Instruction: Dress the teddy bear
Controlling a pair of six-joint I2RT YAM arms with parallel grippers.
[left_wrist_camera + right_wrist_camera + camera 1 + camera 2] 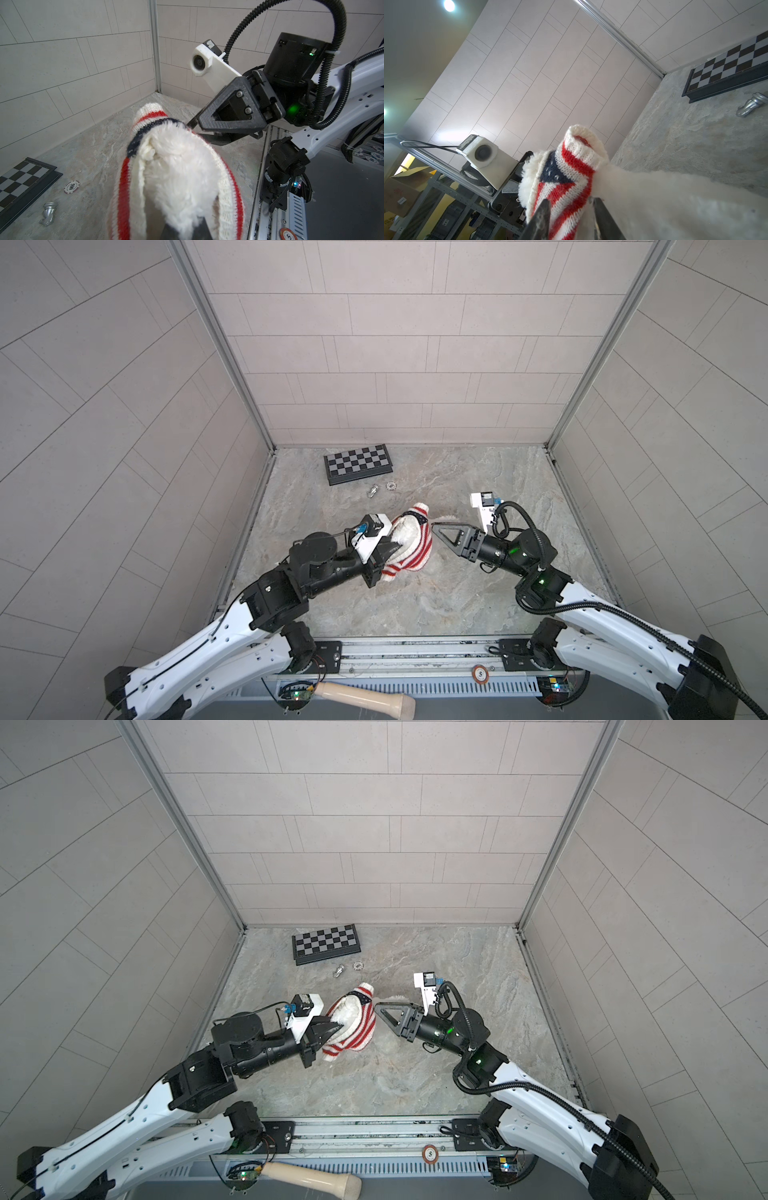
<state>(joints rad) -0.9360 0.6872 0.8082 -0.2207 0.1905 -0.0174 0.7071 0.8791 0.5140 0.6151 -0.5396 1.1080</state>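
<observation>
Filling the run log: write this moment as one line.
left gripper: shut on teddy bear | right gripper: astride sweater, grip unclear | sweater: partly on

Teddy bear (176, 166) fluffy white plush, sweater (566, 187) knit wool, tabletop (415, 593) matt stone-look, chess pc (48, 214) shiny silver.

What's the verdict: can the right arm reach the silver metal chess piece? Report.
Probably yes: the silver metal chess piece lies uncovered just beyond the red-striped knitted sweater where the right claw works.
</observation>
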